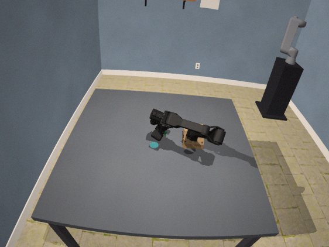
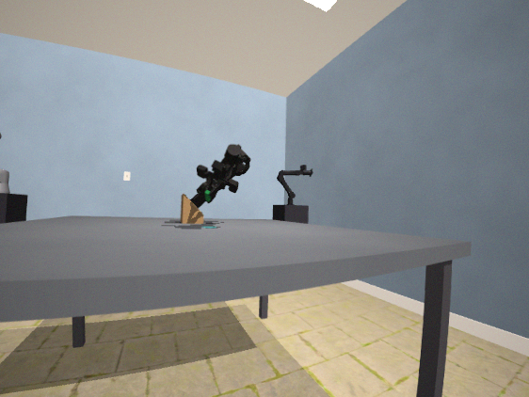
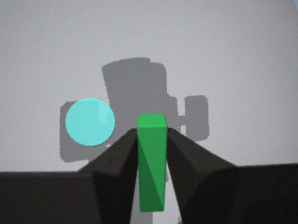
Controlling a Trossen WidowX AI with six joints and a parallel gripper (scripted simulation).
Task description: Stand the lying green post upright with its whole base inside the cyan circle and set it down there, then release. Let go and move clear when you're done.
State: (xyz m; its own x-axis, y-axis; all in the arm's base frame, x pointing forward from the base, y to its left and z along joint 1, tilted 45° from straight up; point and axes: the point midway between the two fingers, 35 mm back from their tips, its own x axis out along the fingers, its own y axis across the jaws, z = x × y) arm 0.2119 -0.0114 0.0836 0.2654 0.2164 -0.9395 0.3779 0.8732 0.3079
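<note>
Gripper (image 3: 151, 150) is grasping the green post (image 3: 151, 160) above the table (image 1: 117, 181), post's long axis running along the fingers. Cyan circle (image 3: 90, 121) is lying at ten o'clock from post's tip, near.

A grey table (image 1: 88, 181) is seen on tiled flooring (image 1: 292, 181), with a black pedestal (image 1: 278, 91) parked far right near blue walls (image 1: 50, 58).

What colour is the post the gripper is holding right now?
Green. The post, clamped in the gripper, shows best in the wrist view.
</note>
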